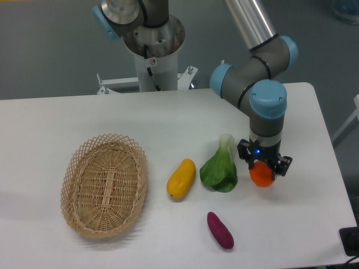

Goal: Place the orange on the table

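The orange (261,176) is a small round bright-orange fruit at the right of the white table (168,112). My gripper (262,167) points straight down and its black fingers sit on either side of the orange, closed on it. The orange is at or just above the tabletop; I cannot tell whether it touches. The upper part of the orange is hidden by the gripper.
A green leafy vegetable (220,168) lies just left of the orange. A yellow-orange mango-like fruit (182,178) lies left of that. A purple sweet potato (220,230) lies near the front edge. An oval wicker basket (105,185) stands at the left.
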You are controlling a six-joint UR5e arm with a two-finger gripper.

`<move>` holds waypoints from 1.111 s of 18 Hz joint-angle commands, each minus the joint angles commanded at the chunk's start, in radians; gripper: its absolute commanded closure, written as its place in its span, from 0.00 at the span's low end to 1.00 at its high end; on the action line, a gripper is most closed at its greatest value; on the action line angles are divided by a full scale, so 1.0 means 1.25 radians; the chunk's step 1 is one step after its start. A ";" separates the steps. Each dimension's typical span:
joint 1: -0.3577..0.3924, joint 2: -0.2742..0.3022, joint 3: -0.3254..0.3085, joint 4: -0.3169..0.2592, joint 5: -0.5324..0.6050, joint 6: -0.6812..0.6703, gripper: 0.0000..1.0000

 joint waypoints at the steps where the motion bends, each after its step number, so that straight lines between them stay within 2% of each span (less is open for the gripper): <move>1: 0.000 -0.001 -0.001 0.000 0.000 0.000 0.46; 3: 0.000 -0.001 -0.002 -0.001 0.000 0.002 0.33; 4: 0.000 -0.001 -0.004 -0.001 0.000 0.002 0.13; 5: 0.000 -0.001 -0.002 -0.001 0.000 0.001 0.00; 13: 0.000 0.004 0.004 -0.002 0.000 -0.001 0.00; 20: 0.006 0.029 0.040 -0.023 -0.004 0.011 0.00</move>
